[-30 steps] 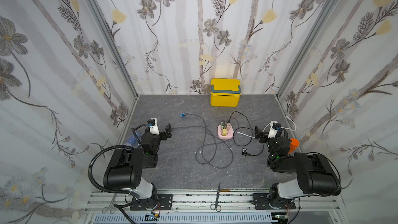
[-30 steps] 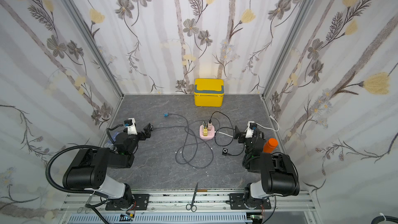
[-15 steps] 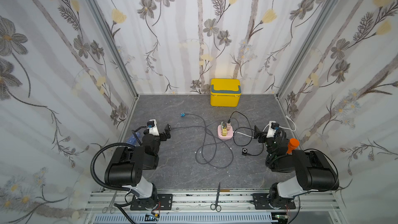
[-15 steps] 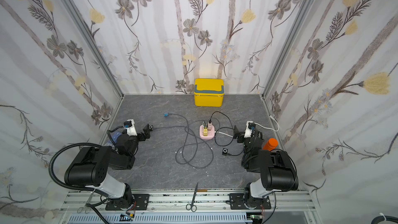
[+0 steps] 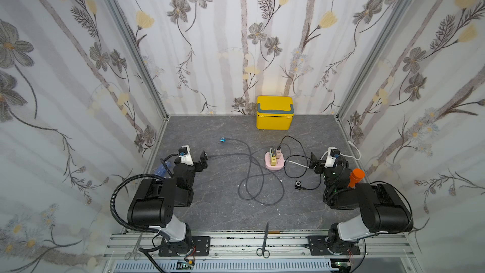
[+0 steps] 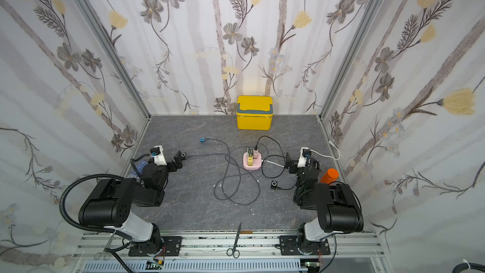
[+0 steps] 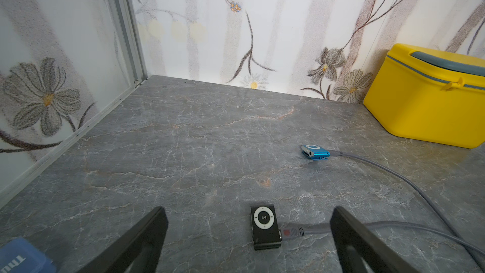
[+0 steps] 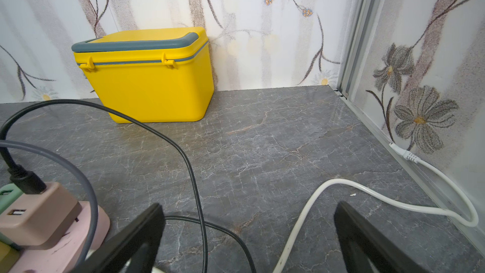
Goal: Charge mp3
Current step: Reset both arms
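Observation:
A black mp3 player with a white wheel lies flat on the grey table, a grey cable plugged into its side. My left gripper stands open above and short of it, touching nothing; in a top view the gripper sits just by that player. A blue mp3 player lies farther back on a grey cable. Another black player rests near my right arm on a black cable. The cables run to chargers in a pink power strip. My right gripper is open over black and white cables.
A yellow lidded box stands at the back wall. Loose cable loops lie mid-table. An orange cylinder stands behind my right arm and a blue box beside my left. Scissors rest on the front rail.
Hardly anything differs: both arms' links have shifted slightly, and both grippers stay open in about the same places.

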